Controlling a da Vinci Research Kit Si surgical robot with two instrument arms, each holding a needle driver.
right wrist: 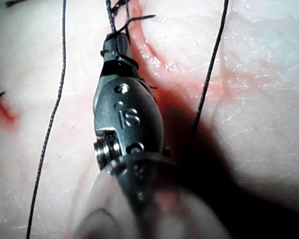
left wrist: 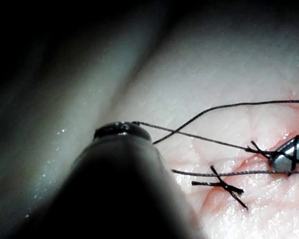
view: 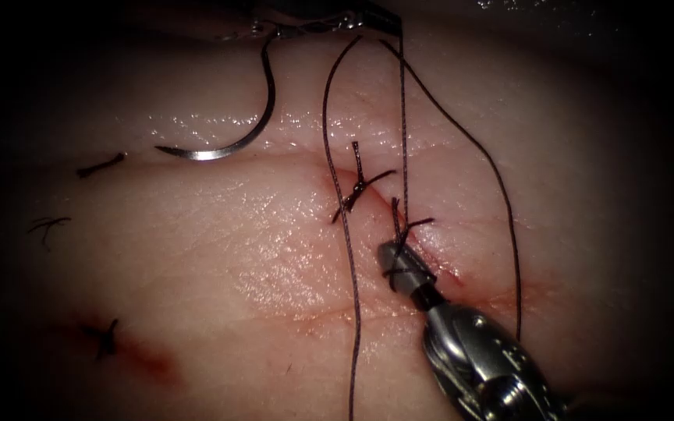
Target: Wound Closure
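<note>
Two knotted stitches sit on the cut (view: 431, 257) of the tissue (view: 220, 265): one knot (view: 360, 185) further up, a second knot (view: 403, 228) just below and to its right, both with short tails sticking out. Judged from that, the closure is partway along; the cut below the second knot looks unstitched, with red fluid (view: 462, 277) along it.

The right tool (view: 396, 263) comes in from lower right, tip just beside the second knot, with thread (view: 350, 257) wrapped round its tip. Jaws look closed together, but whether they pinch a strand I cannot tell.

The left tool (view: 313, 25) sits at the upper edge, clenched on the thread. The needle lies loose on the tissue, left of the cut, point down-left, not in the tissue.

Counts:
- needles: one
- tools: two
- knots on this cut: two
- long thread runs from the left tool downward: three, one straight to the second knot, one curving down left of the knots, one looping out on the right
- cut thread ends on the left tissue: two, a short straight piece (view: 101, 164) and a forked piece (view: 48, 227)
- one more old knot (view: 107, 337) at lower left in a red patch
</note>
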